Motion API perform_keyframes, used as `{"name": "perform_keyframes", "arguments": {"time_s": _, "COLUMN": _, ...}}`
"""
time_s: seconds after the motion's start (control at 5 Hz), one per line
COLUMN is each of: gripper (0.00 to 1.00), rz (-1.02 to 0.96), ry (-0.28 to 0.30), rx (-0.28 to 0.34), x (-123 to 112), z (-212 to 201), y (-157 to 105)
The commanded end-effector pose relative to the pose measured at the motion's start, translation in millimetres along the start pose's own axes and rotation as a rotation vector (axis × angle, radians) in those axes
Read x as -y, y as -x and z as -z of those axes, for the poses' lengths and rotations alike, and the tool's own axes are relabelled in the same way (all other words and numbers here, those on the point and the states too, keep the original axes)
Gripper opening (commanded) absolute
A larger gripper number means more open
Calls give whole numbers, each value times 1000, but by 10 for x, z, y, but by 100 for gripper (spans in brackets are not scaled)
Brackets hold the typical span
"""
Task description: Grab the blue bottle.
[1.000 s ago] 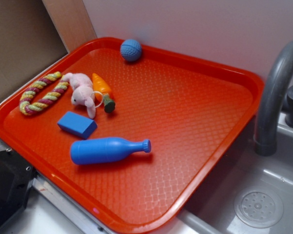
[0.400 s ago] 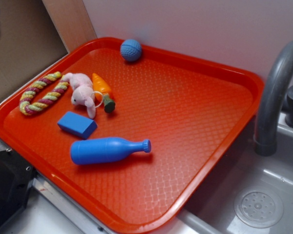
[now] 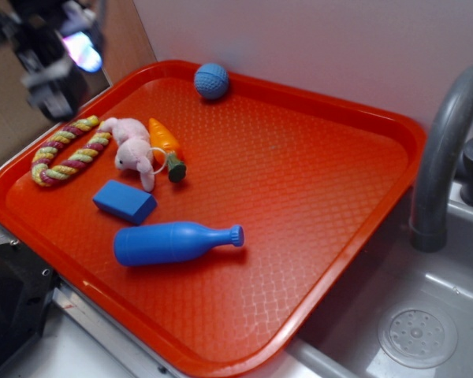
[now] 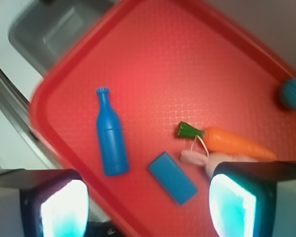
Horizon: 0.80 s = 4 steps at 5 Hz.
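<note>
— Blue plastic first: where does the blue bottle (image 3: pixel 173 242) lie?

— On its side on the red tray (image 3: pixel 315 205), toward the near left part of it. In the exterior view the thick base points left and the ribbed cap points right. Nothing touches it. The wrist view shows the blue bottle (image 4: pixel 110 137) too, with its cap toward the tray's rim and the grey sink beyond.

— What sits near it?

— A small blue block (image 3: pixel 124 201) lies just beyond it, apart from it. Farther back come a pink plush bunny (image 3: pixel 132 148) and an orange toy carrot (image 3: pixel 165 146) with a green stem, the two close together. A braided rope ring (image 3: pixel 67 150) in yellow and red rests by the left rim. A blue textured ball (image 3: pixel 211 81) sits alone at the far edge of the tray, next to the white wall.

— And the gripper?

— The gripper (image 3: pixel 51 55) is a blurred dark shape at the far left, over the tray's left edge, above the rope ring and well apart from the bottle. In the wrist view its two fingers (image 4: pixel 64 207) frame the bottom corners, spread wide with nothing between them; the block and part of the bunny show in the gap.

— Anything off the tray?

— A grey faucet (image 3: pixel 445 150) curves up at the right, and a grey sink basin (image 3: pixel 418 335) with a round drain lies below it.
</note>
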<state>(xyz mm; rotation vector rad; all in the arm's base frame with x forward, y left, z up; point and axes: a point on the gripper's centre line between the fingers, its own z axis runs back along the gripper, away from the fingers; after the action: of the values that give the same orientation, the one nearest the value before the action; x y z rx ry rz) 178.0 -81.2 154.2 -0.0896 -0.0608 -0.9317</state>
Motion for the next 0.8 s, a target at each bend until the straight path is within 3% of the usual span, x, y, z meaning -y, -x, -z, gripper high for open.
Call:
{"name": "perform_keyframes", "arguments": {"time_s": 0.0, "gripper": 100, "rz": 112, "ry": -16, "rx": -92, "x": 434, "z": 435, "y": -62}}
{"name": "perform_keyframes", "arguments": {"time_s": 0.4, "gripper": 100, "rz": 60, "ry": -46, "rx": -232, "x": 414, "z": 896, "y": -86}}
{"name": "perform_keyframes", "arguments": {"time_s": 0.6, "gripper": 100, "rz": 77, "ry": -23, "rx": -279, "x": 413, "z": 1099, "y": -66}}
